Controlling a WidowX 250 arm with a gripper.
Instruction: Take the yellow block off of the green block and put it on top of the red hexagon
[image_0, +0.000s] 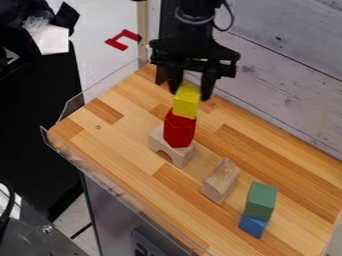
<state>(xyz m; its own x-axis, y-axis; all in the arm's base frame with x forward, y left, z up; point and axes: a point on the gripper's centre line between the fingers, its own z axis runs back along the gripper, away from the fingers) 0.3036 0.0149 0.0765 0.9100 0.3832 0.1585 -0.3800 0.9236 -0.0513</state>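
Yellow block (186, 101): directly below the hand (191, 93), upright, its underside just above the top of the red hexagon (180, 130); it is not yet seated there, leaning little if at all.
Hand: fingers (208, 84) one to each side of the block's upper part. On the picture's left I cannot tell whether finger and block touch, so I cannot say how firm the grip is.
Line from hand to block: this decides the next move. The block's long axis runs up and down, nearly in line with the hanging hand and with the hexagon beneath, so the way on is straight down along that axis.
Red hexagon: stands on end on the pale wooden arch block (172, 146), which rests on the surface (113, 145). Three pieces in one column will make a tall, narrow stack.
Green block (260, 200): well apart from the hand, toward the picture's lower right, above the blue block (254, 226), with the plain wooden block (220, 181) between it and the stack. No yellow piece lies on it.
Step in hand: lowering the yellow block onto the hexagon, as I read it; the placing itself is not yet done.
Risk: any sideways drift while lowering could set the yellow block down off centre and tip it, or shift the hexagon on its arch. Lower plumb first, then let go.
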